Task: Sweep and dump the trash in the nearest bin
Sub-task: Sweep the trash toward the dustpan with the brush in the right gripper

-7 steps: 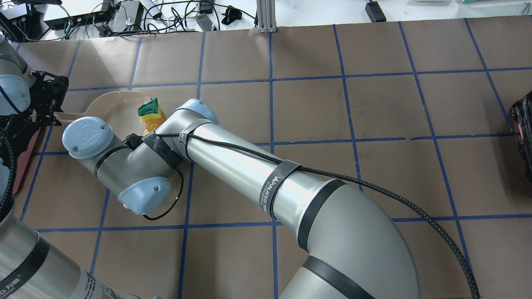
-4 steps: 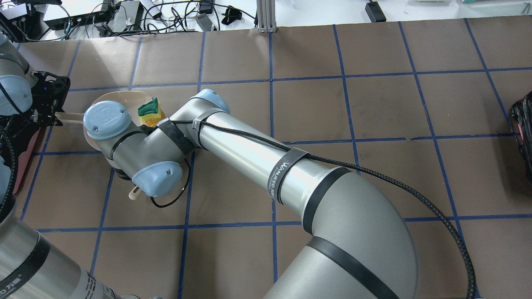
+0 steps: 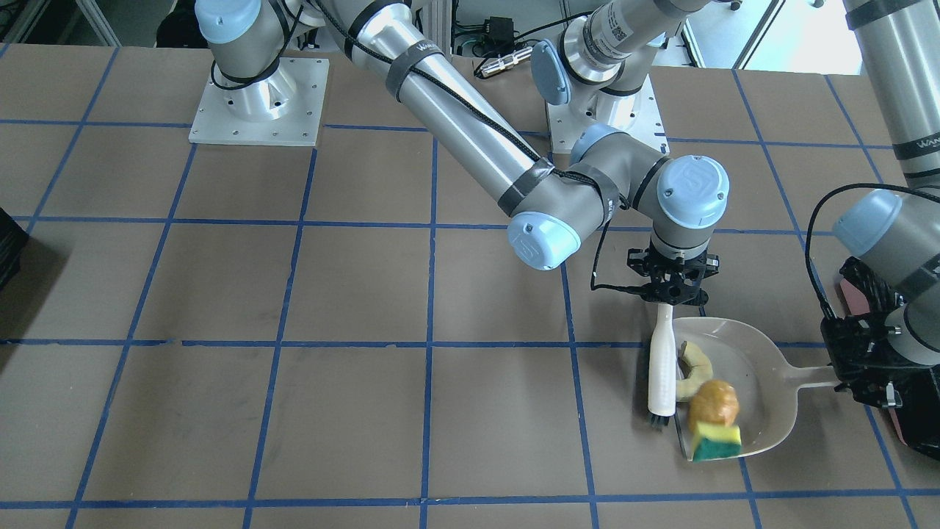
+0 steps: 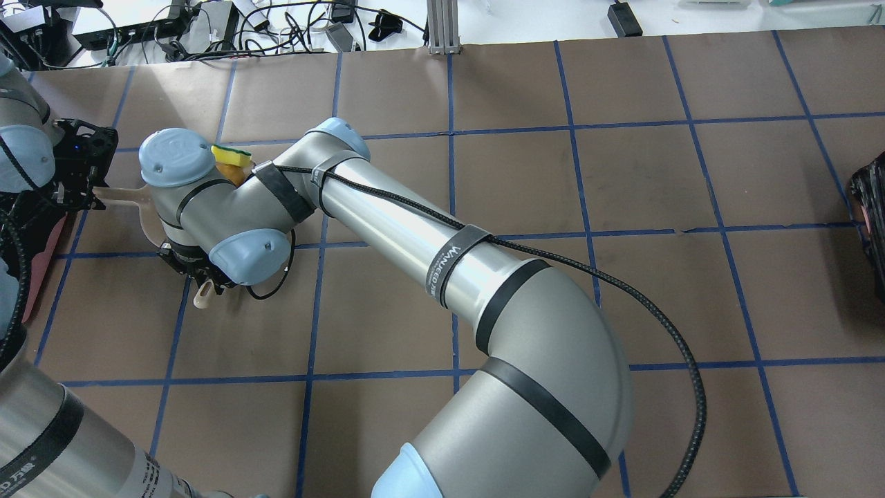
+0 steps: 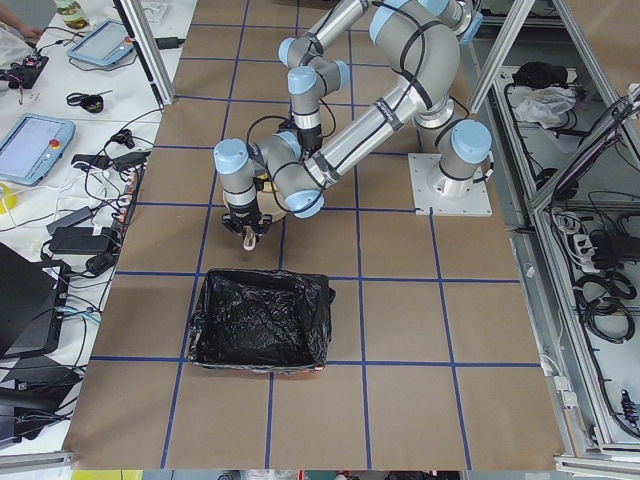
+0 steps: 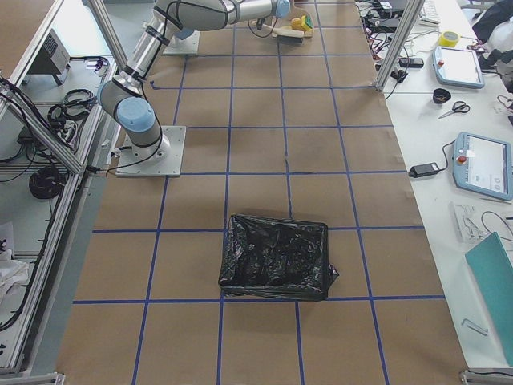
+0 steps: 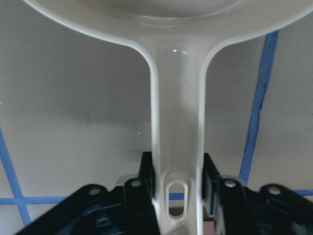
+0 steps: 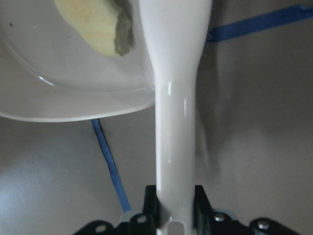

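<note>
Trash (image 3: 709, 408) is held inside dustpan (image 3: 764, 367), near left edge of table (image 3: 294, 294). Dustpan handle is clamped by left tool (image 7: 178, 181), brush (image 3: 661, 367) handle by right tool (image 8: 175, 205). Bin (image 5: 262, 320) is set at same edge.

The brown table (image 3: 220, 294), gridded with blue tape, bore a white dustpan (image 3: 764, 367) toward 4 o'clock in the front-facing view. A brush (image 3: 660, 375) was just beside the dustpan at its 9 o'clock. Grey base plates (image 3: 308, 110) sat near 12. A black-lined bin (image 5: 262, 320) stood at the table's left end.
</note>
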You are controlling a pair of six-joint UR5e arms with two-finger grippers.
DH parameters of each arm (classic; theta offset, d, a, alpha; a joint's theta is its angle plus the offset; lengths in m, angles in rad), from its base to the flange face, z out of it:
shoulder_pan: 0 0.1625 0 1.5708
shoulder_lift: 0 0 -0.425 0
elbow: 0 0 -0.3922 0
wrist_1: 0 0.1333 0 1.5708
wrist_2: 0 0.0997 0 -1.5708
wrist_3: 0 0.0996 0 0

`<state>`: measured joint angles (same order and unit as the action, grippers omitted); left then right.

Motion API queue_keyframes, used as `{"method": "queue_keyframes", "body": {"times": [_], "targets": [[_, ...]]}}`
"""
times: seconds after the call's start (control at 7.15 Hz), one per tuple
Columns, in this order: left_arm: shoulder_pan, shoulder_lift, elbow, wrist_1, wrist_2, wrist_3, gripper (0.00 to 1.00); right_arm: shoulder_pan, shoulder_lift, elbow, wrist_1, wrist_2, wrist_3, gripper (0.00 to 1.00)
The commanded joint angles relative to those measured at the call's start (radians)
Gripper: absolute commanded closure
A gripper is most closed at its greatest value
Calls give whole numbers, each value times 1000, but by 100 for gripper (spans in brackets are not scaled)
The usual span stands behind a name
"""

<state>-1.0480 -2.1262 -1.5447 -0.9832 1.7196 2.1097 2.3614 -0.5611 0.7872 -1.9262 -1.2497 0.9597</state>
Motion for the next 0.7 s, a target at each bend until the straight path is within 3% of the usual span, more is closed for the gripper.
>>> {"method": "queue_keyframes", "body": {"times": [0.0, 0.14, 0.28, 0.56], "targets": [[-9, -3, 0, 0, 1, 1, 100, -1, 27, -82, 105, -13, -386, 100], [-12, -3, 2, 0, 1, 1, 100, -1, 26, -82, 127, -45, -500, 100], [-12, -1, 2, 1, 1, 3, 100, 1, 21, -72, 133, -59, -471, 100], [-12, -1, 2, 1, 0, 7, 100, -1, -29, -25, 170, -71, -234, 100]]}}
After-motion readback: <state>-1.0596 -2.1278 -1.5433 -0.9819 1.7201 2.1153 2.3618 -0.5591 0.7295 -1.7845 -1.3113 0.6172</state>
